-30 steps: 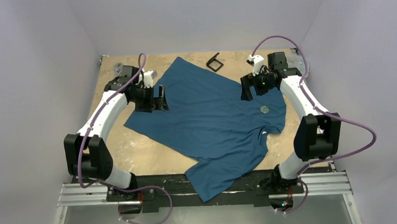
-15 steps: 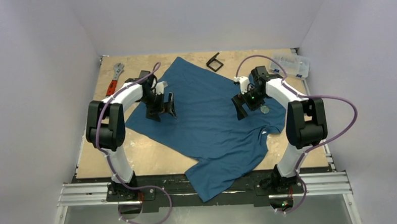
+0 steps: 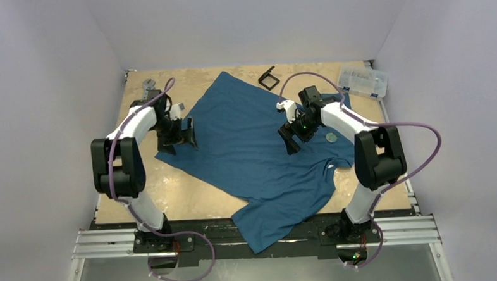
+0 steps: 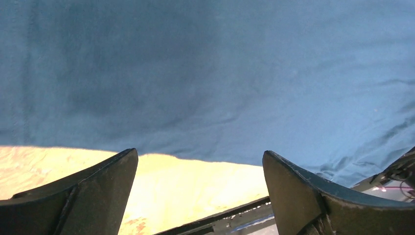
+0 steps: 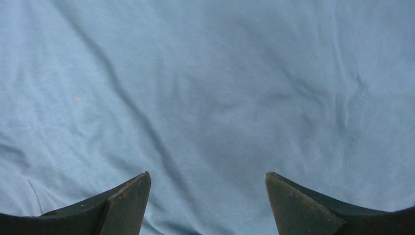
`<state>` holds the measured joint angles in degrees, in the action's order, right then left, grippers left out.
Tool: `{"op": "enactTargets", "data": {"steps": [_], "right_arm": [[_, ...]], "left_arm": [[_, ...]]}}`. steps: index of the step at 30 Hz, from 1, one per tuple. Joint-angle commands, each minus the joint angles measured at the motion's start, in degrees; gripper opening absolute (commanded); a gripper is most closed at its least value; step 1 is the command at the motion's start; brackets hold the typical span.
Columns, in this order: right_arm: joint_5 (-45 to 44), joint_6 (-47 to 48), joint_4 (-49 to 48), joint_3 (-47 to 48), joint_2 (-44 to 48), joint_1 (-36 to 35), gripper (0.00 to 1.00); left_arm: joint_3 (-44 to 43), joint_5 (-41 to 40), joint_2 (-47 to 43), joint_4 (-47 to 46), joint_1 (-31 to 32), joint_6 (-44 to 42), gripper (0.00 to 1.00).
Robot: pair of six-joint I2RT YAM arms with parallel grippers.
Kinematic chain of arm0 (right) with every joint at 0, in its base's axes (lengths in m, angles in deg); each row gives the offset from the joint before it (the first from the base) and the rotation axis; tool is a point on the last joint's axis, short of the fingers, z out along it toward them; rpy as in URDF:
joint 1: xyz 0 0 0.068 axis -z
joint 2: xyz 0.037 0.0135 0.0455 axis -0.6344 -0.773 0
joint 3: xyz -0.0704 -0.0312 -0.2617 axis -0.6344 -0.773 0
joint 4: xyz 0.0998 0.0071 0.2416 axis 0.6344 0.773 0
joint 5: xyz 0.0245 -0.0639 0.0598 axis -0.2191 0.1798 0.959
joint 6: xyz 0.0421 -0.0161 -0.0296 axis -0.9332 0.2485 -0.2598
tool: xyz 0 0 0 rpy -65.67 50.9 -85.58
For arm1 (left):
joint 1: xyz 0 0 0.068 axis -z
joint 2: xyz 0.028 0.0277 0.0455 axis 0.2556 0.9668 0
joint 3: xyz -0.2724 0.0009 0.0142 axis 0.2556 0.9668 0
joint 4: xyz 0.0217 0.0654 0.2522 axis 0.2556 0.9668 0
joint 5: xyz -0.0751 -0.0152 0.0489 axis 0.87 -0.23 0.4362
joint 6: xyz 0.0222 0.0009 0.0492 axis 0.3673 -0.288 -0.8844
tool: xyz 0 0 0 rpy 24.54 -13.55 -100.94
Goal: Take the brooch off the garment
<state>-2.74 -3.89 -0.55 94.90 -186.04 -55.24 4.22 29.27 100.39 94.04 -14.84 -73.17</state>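
Grey metal wrench (image 3: 147,89) parked at the far left corner of the pale wooden tabletop (image 3: 172,188), well clear of everything. Next over, left gripper (image 3: 177,135) hanging at the left hem of the big dark teal-blue short-sleeved T-shirt (image 3: 259,159), jaws spread wide, nothing between them. Same story from the left wrist camera: left gripper (image 4: 199,169) gaping over the shirt's edge (image 4: 205,73), bare table (image 4: 195,183) showing in the gap, plus a strip of the metal base rail (image 4: 230,218) low down.

Small black square frame (image 3: 268,80) sitting on the table just past the shirt's far edge. Right gripper (image 3: 289,137) over the middle-right of the shirt, also wide open and holding nothing. Small round pale grey-silver brooch (image 3: 330,137) on the cloth just to the right of it, close to the white arm link, nothing covering it from above. Tiny white neck label (image 3: 331,165) a bit nearer the camera. Clear plastic compartment box (image 3: 362,82) off at the far right corner.

Right wrist view: right gripper (image 5: 207,188) over nothing but wrinkled blue fabric (image 5: 205,88), brooch outside that picture. Only visible from the overhead camera.
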Motion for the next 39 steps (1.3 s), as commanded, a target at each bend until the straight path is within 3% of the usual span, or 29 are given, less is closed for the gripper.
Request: {"op": "enactTargets", "data": {"steps": [1, 5, 10, 18, 24, 30, 39], "right_arm": [[-1.6, 3.8, -5.3, -1.8, 10.1, -8.3, 0.85], [-7.1, 0.4, -11.2, 0.5, 6.3, -18.0, 0.73], [-10.8, -4.1, -16.3, 10.4, -2.8, -28.4, 0.66], [-17.2, -7.3, -19.9, 22.6, -16.2, -38.1, 0.55], [-18.6, -7.0, -20.7, 28.2, -23.4, -40.6, 0.54], [-13.4, -10.1, -19.7, 35.3, -31.0, -40.9, 0.53], [-3.1, -16.3, -17.2, 59.1, -45.5, -42.1, 0.53]], "left_arm": [[2.0, 2.6, -14.2, -3.2, -2.3, -3.4, 1.0], [-1.6, 8.4, -18.4, -1.1, -7.7, -0.4, 1.0], [-5.5, 10.9, -22.5, 2.7, -17.7, 1.5, 1.0], [-10.0, 11.6, -28.5, 13.0, -29.6, -1.8, 1.0], [-7.4, 12.3, -32.6, 15.3, -32.9, -1.7, 1.0], [-5.9, 13.1, -34.8, 15.2, -33.0, -1.0, 1.0], [-8.6, 13.9, -33.5, 15.8, -33.0, -1.2, 1.0]]}}
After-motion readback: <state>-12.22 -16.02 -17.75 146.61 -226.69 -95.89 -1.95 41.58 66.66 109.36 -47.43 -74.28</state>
